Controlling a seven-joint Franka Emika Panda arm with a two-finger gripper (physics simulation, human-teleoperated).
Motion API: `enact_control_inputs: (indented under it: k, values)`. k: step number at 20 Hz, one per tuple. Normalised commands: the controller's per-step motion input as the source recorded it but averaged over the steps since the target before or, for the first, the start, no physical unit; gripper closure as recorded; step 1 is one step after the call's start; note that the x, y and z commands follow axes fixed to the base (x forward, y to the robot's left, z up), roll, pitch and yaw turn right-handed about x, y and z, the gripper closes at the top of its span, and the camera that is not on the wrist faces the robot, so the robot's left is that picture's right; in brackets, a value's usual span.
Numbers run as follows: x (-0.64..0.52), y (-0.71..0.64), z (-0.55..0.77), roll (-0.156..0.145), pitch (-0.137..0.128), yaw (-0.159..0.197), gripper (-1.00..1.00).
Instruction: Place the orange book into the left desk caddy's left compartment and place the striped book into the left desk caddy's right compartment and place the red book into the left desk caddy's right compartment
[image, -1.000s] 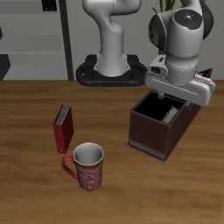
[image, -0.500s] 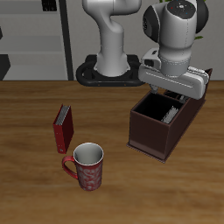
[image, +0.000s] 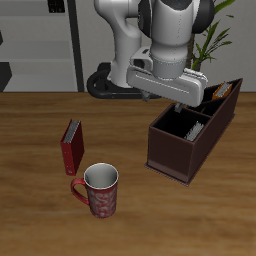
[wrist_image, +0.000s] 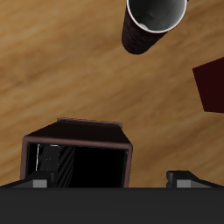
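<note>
Since 1 second ago we have swung the arm off the left desk caddy (image: 190, 142) toward the red book (image: 71, 146), so the orange book (image: 222, 92) now shows in the caddy's far section. Our gripper (image: 176, 104) hangs above the caddy's near section, where pale stripes (wrist_image: 48, 163) probably mark the striped book. Red book stands upright beyond the mug (image: 98, 190). Fingers appear spread, empty; tips are in view.
</note>
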Motion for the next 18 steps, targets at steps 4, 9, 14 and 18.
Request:
enact_control_inputs:
  k: [4,9,14,18]
  values:
    - [0.02,-0.6,0.08,-0.002,-0.013,0.085,-1.0]
    - [0.03,-0.67,-0.03,-0.043,-0.027,0.137,-1.0]
    - [-0.03,-0.49,-0.14,-0.027,-0.003,0.142,-1.0]
    - [0.0,-0.44,-0.16,-0.05,0.012,0.083,-1.0]
